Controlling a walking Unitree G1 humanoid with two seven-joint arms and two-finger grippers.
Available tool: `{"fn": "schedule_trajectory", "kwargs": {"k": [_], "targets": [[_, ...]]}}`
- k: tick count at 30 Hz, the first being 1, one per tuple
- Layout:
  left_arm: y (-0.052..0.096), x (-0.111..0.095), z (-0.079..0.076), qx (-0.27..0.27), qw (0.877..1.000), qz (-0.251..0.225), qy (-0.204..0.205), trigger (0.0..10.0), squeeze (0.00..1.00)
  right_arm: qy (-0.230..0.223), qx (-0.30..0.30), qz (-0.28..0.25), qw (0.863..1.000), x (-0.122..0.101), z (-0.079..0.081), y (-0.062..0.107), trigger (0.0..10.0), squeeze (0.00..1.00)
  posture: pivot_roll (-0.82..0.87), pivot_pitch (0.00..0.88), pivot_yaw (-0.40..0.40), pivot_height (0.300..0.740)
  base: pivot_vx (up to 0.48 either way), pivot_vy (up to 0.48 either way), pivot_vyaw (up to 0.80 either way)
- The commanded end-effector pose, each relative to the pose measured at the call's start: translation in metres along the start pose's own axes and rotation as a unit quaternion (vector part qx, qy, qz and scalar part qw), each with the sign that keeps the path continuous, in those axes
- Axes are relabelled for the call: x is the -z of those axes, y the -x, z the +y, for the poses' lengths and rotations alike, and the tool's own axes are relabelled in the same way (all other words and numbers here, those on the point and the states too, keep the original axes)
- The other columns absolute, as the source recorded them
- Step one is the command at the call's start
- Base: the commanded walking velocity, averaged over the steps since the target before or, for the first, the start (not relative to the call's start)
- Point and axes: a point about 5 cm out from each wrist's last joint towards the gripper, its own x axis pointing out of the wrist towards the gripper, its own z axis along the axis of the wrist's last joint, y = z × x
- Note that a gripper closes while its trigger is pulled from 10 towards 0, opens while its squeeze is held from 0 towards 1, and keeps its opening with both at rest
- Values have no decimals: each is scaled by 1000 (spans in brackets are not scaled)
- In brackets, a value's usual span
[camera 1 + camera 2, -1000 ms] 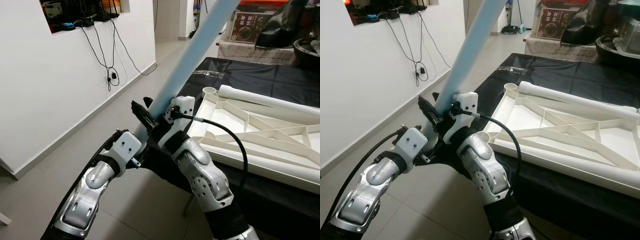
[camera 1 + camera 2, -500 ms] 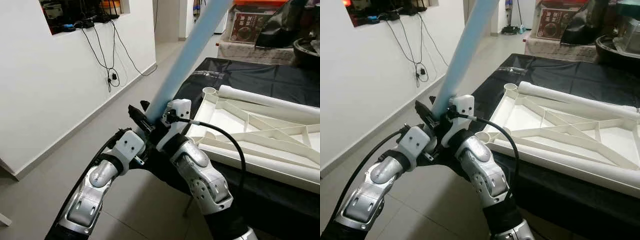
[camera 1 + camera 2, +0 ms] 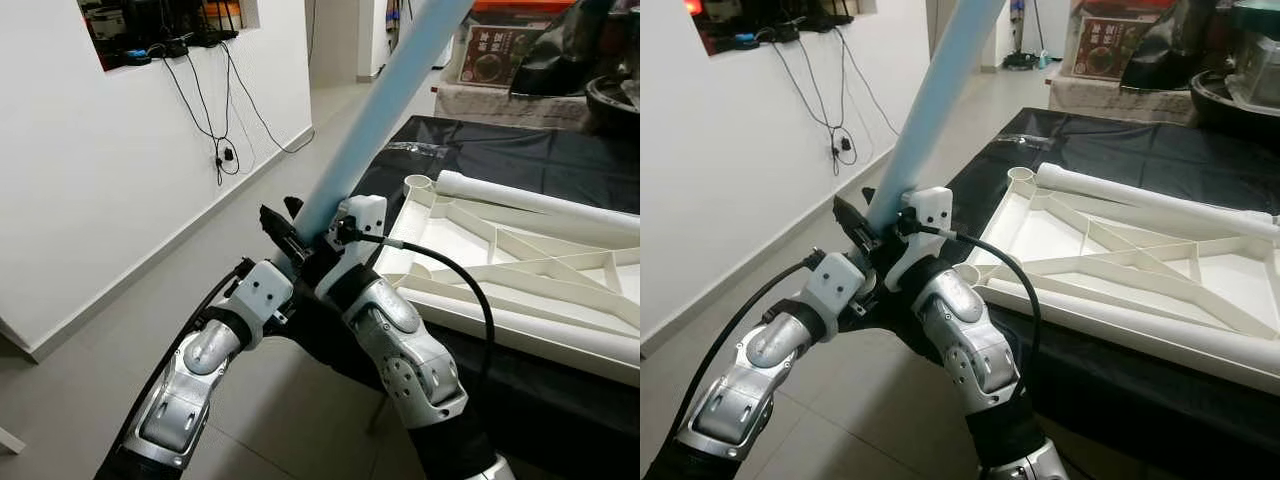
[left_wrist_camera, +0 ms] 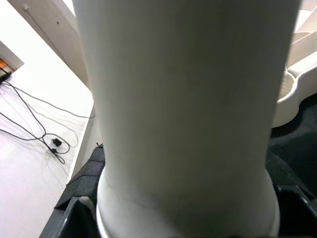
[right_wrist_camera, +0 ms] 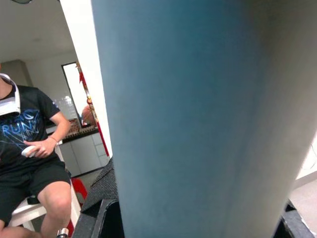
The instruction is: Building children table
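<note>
1. The blue table leg (image 3: 375,110), a long pale-blue tube, slants up from the robot's two wrists and leans away to the left of the white tabletop (image 3: 520,262), which lies underside-up with its ribs showing on a black cloth (image 3: 520,150)
2. The right gripper (image 3: 312,243) is clamped on the leg's lower end, off the tabletop's near-left corner; its black fingers press the tube from both sides
3. The left gripper (image 3: 275,290) sits just under it, against the tube's bottom end; I cannot tell whether its fingers are together or apart on it
4. The tabletop's far-left corner has a round socket (image 3: 419,182), with a white leg (image 3: 540,197) lying along the far edge beside it; a second socket sits by the near-left corner
5. Risk, as I judge it: both holds are at the very bottom of a long tube, so its weight could twist it in the fingers and let it tip onto the tabletop or the floor (image 3: 200,260)
6. Risk: at this slant the end would meet a socket askew and jam or skid the tabletop across the cloth
7. The left wrist view shows the tube's flared bottom rim and a socket beyond it, which the head views hide behind the wrists
8. The right wrist view shows a seated person (image 5: 29,153) in a dark shirt past the tube
</note>
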Motion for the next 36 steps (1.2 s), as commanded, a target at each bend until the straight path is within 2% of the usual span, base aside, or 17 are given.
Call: {"fn": "schedule_trajectory", "kwargs": {"k": [1, 2, 4, 5, 8, 9, 17, 18, 21, 22, 25, 28, 29, 31, 33, 34, 36], "targets": [[4, 7, 3, -17, 1000, 10, -1, 0, 0, 8, 6, 5, 1000, 2, 0, 2, 10000, 0, -30, 0, 59, 740, 0, 0, 0], [5, 9, 1, -16, 1000, 17, 2, 9059, 0, 13, 12, 6, 1000, 3, -3, 3, 10000, 0, -29, 0, 63, 740, 0, 0, 0], [5, 10, 0, -16, 1000, 20, 5, 9059, 0, 14, 13, 6, 1000, 3, -3, 3, 10000, 0, -29, 0, 63, 740, 0, 0, 0], [6, 11, 0, -16, 1000, 22, 4, 10000, 0, 16, 15, 7, 1000, 4, -4, 3, 10000, 0, -29, 0, 70, 740, 0, 0, 0], [7, 11, -1, -15, 1000, 23, 2, 10000, 0, 19, 17, 7, 1000, 4, -5, 3, 10000, 0, -29, 0, 72, 740, 0, 0, 0], [7, 12, -2, -15, 1000, 22, 3, 10000, 0, 23, 20, 5, 1000, 4, -7, 4, 10000, 1000, -29, 0, 72, 740, 0, 0, 0], [13, 13, 8, -22, 999, 24, 2, 10000, 0, 37, 18, 2, 999, 0, -15, 3, 10000, 1000, -1, 0, 75, 740, 0, 0, 0], [17, 16, 10, -21, 999, 29, 8, 10000, 0, 39, 11, 4, 999, -3, -20, 2, 10000, 263, -1, 0, 75, 740, 0, 0, 0], [19, 17, 11, -20, 999, 32, 11, 10000, 0, 40, 6, 4, 999, -4, -22, 2, 10000, 263, -1, 0, 75, 740, 0, 0, 0], [22, 20, 13, -18, 999, 36, 18, 10000, 0, 44, 3, 8, 999, -6, -26, 2, 10000, 0, 4, 0, 73, 740, 0, 0, 0], [31, 25, 16, -12, 998, 46, 34, 10000, 0, 49, -5, 11, 999, -12, -37, 3, 10000, 0, 7, 0, 70, 740, 0, 0, 0], [31, 25, 16, -12, 998, 46, 34, 10000, 0, 49, -5, 11, 999, -12, -37, 3, 10000, 0, 7, 0, 70, 740, 0, 0, 0], [35, 28, 16, -7, 997, 50, 57, 10000, 0, 47, -19, 17, 999, -14, -41, 4, 10000, 0, 7, 0, 70, 740, 0, 0, 0], [35, 28, 16, -7, 997, 50, 57, 10000, 0, 47, -19, 17, 999, -14, -41, 4, 10000, 0, 7, 0, 70, 740, 0, 0, 0], [47, 28, 12, 32, 992, 46, 113, 10000, 0, 8, -95, 55, 994, -13, -43, 10, 10000, 0, 11, 0, 67, 740, 0, 0, 0], [53, 26, 9, 53, 989, 41, 128, 10000, 0, -11, -133, 75, 988, -11, -42, 14, 10000, 0, 13, 0, 65, 740, 0, 0, 0], [53, 26, 9, 53, 989, 41, 128, 10000, 0, -11, -133, 75, 988, -11, -42, 14, 10000, 0, 13, 0, 65, 740, 0, 0, 0]]}}
